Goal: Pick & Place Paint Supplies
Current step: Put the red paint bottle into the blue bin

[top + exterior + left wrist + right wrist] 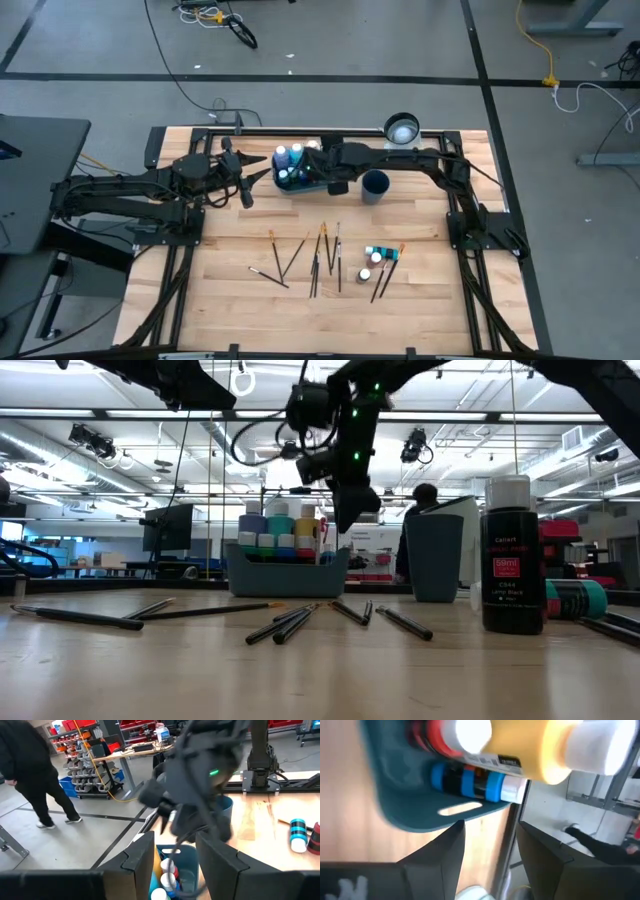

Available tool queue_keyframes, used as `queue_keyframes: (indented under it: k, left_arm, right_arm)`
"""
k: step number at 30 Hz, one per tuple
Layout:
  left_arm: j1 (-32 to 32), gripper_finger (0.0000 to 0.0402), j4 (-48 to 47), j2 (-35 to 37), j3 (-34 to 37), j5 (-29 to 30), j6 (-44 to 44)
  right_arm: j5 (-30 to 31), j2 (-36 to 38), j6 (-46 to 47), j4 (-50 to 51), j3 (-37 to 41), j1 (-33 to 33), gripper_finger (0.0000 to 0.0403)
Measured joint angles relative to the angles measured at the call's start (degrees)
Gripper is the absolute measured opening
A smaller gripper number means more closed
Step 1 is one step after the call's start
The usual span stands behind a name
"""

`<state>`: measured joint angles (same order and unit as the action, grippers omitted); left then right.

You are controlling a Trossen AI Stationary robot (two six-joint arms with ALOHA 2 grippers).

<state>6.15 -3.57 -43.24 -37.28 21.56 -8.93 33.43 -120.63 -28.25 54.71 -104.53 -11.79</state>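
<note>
A teal tray (pixel 303 185) stands near the far edge with several paint bottles (pixel 289 157) in it. In the right wrist view a yellow bottle (pixel 520 745) stands upright in it and a blue-banded bottle (pixel 470 777) does too. My right gripper (pixel 490 850) hangs open just above the tray's right end (pixel 330 565), slanting down, with nothing between its fingers. My left gripper (pixel 175 855) is open and raised, left of the tray, pointing about level at it. Several brushes (pixel 320 255) and a few bottles (pixel 378 257) lie on the near half of the table.
A dark blue cup (pixel 375 187) stands just right of the tray, under the right arm. A black bottle (pixel 510 555) stands upright among the loose ones. A white round object (pixel 402 130) sits at the far edge. A person (pixel 30 770) walks beyond the table.
</note>
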Motion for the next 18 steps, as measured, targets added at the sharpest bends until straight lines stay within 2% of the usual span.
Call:
queue_keyframes:
  k: [3,5,12,18]
  left_arm:
    - [-0.01,0.0153,0.01,0.0,0.0,0.0,0.85]
    - [0.0,0.0153,-0.03,0.0,0.0,0.0,1.26]
    - [-0.04,0.0153,-0.02,0.0,0.0,0.0,1.44]
    - [-0.04,0.0153,-0.02,0.0,0.0,0.0,2.45]
  right_arm:
    - [-0.73,2.37,5.28,1.8,0.0,2.98,0.0175]
    - [-3.53,4.24,9.56,2.48,-0.03,4.95,0.0168]
    - [-25.12,10.74,24.85,8.87,0.04,9.89,0.0152]
    - [-26.49,16.18,32.79,5.41,7.83,16.66,0.0148]
